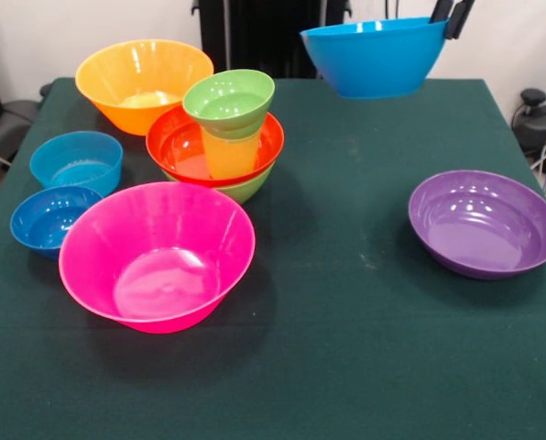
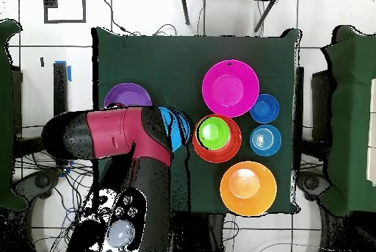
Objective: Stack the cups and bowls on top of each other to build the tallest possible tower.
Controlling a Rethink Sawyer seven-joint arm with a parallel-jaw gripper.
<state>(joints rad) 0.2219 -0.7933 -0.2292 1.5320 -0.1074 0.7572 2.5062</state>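
In the front view, the far left holds a small light-blue straight-sided bowl (image 1: 76, 161) with a darker small blue bowl (image 1: 51, 218) just in front of it, the two close together and perhaps touching. Next comes the large pink bowl (image 1: 157, 256), upright at the front of the group, its rim overlapping the small blue bowl's edge in this view. Behind it, toward the far side of the green table (image 1: 346, 348), stands the large orange bowl (image 1: 143, 84).

Just right of the orange bowl rises the tower (image 1: 220, 137): a medium green bowl (image 1: 245, 189) at the bottom, a red-orange bowl (image 1: 177, 145) nested in it, the translucent yellow cup (image 1: 229, 156) standing upright inside that, and a small green bowl (image 1: 229, 101) sitting on the cup's mouth, slightly tilted.

Further right, a large blue bowl (image 1: 376, 57) hangs in the air above the table's far edge, clear of the cloth. The gripper (image 1: 452, 18) pinches its right rim, dark fingers (image 1: 458, 20) closed on the wall of the bowl. From overhead, the red and black arm (image 2: 121, 135) covers most of this bowl, so only a blue sliver shows beside the tower.

At the far right, the shallow purple bowl (image 1: 485, 223) sits alone on the table, well apart from the rest.
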